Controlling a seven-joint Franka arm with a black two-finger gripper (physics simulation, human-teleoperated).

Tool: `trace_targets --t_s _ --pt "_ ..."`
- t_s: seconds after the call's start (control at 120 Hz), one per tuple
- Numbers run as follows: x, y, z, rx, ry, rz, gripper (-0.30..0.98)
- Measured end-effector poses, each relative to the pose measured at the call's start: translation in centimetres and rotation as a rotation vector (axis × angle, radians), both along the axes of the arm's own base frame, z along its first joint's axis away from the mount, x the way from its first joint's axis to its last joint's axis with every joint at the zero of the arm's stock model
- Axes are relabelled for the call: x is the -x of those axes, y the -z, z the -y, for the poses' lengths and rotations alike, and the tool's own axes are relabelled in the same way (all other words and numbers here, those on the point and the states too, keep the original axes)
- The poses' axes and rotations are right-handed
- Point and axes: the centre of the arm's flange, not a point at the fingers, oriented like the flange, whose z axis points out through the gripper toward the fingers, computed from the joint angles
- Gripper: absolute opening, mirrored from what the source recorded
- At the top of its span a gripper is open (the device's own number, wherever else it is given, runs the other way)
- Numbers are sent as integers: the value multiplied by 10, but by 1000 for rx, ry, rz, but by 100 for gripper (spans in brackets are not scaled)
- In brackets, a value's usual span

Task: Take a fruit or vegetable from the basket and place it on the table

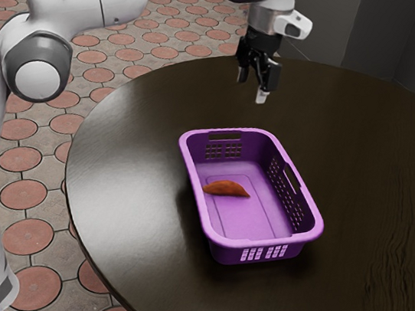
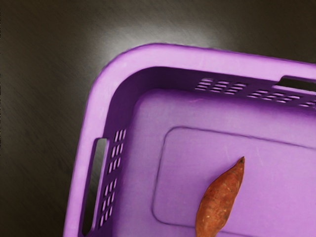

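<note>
My gripper [image 1: 253, 87] hangs above the table beyond the basket's far end in the exterior view, its two fingers apart with nothing between them. Below it and nearer that camera, the purple basket [image 1: 318, 225] stands upright on the dark table [image 1: 133, 174]. One reddish-brown sweet potato [image 1: 226, 190] lies on the basket's floor, toward the exterior view's left side. From the wrist camera, the sweet potato [image 2: 218, 202] lies inside the basket [image 2: 111, 79], its pointed end visible and its other end cut off by the picture's edge.
Raised walls with slotted handle openings surround the sweet potato. Bare tabletop [image 2: 39, 74] stretches outside the basket's rim. The round table's edge curves past the arm's side, with a tiled floor [image 1: 29, 235] beyond. Dark panels [image 1: 357, 11] stand behind the table.
</note>
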Motion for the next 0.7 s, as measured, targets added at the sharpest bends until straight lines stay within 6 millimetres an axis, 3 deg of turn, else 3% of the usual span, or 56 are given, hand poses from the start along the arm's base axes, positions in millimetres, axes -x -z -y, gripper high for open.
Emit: trace_targets --t_s 0.208,0.3,0.417,0.542,0.633,0.7 --pt "-2 -6 7 -18 8 36 69" --pt "5 -19 35 -18 59 63 69" --pt "9 -23 60 -24 103 70 69" --pt "10 -15 83 -29 143 56 69" --pt "9 17 90 -61 160 -6 69" --pt "13 26 99 -79 177 -24 69"
